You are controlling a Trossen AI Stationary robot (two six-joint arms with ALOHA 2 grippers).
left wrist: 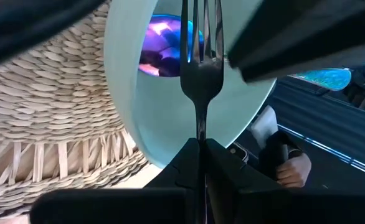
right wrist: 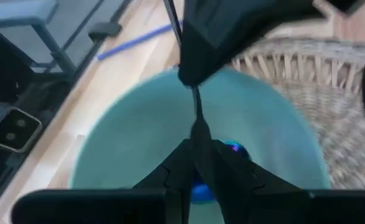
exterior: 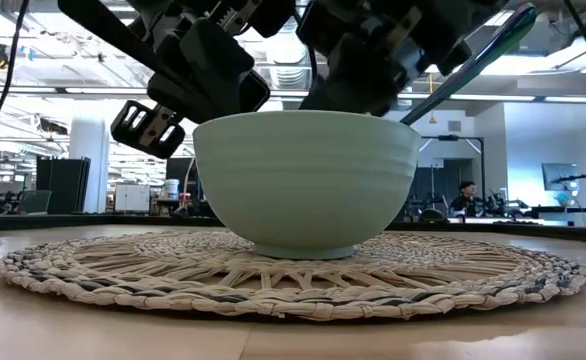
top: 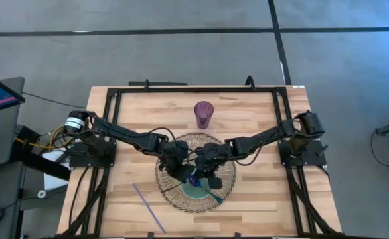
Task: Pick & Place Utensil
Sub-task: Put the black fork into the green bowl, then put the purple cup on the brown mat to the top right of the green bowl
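On the bench (top: 261,199), the left gripper (left wrist: 198,146) hangs over the pale bowl (exterior: 306,180) on the woven mat (exterior: 273,275), jaws clenched on the handle of a fork (left wrist: 201,81) whose tines point down into the bowl. The placing step looks to be in hand; next the fork must be lowered and let go inside. The right gripper (right wrist: 195,146), just beside it over the same bowl, has its jaws part open by the head of the same fork. A purple cup (top: 204,113) stands behind the mat.
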